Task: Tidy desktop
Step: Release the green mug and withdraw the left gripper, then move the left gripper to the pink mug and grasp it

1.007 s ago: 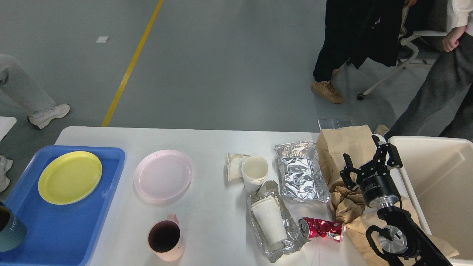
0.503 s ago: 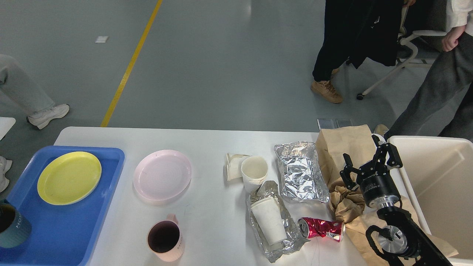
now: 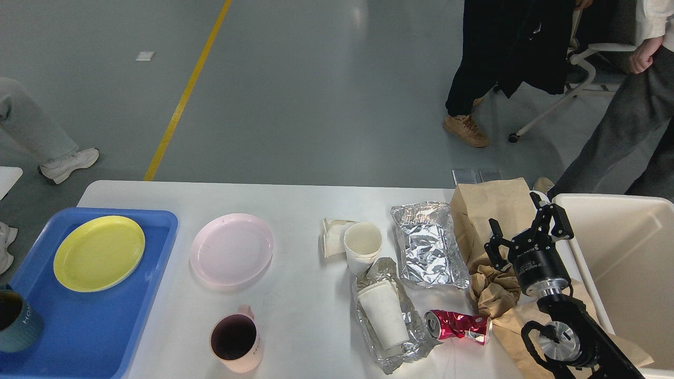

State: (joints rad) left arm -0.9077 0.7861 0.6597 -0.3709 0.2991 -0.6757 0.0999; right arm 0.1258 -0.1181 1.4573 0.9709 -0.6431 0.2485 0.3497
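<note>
The white desktop point(image 3: 295, 205) carries litter and dishes. My right gripper point(image 3: 518, 223) is open and empty, held above a crumpled brown paper bag point(image 3: 492, 205) near the table's right end. A crushed red can point(image 3: 458, 325) lies in front of the bag. A white paper cup point(image 3: 383, 312) lies on crumpled foil point(image 3: 380, 268). An upright paper cup point(image 3: 363, 245) and a flattened cup point(image 3: 331, 237) are at the centre, with a foil sheet point(image 3: 429, 246) to their right. A pink plate point(image 3: 231, 249) and a pink mug point(image 3: 235, 339) sit to the left. My left gripper is out of view.
A blue tray point(image 3: 105, 326) at the left holds a yellow plate point(image 3: 99, 252) and a teal mug point(image 3: 18, 326). A cream bin point(image 3: 626, 252) stands at the right edge of the table. People's legs and an office chair point(image 3: 574, 79) are beyond the far edge.
The teal mug on the tray has shifted slightly to the right. My right arm and the litter have not moved.
</note>
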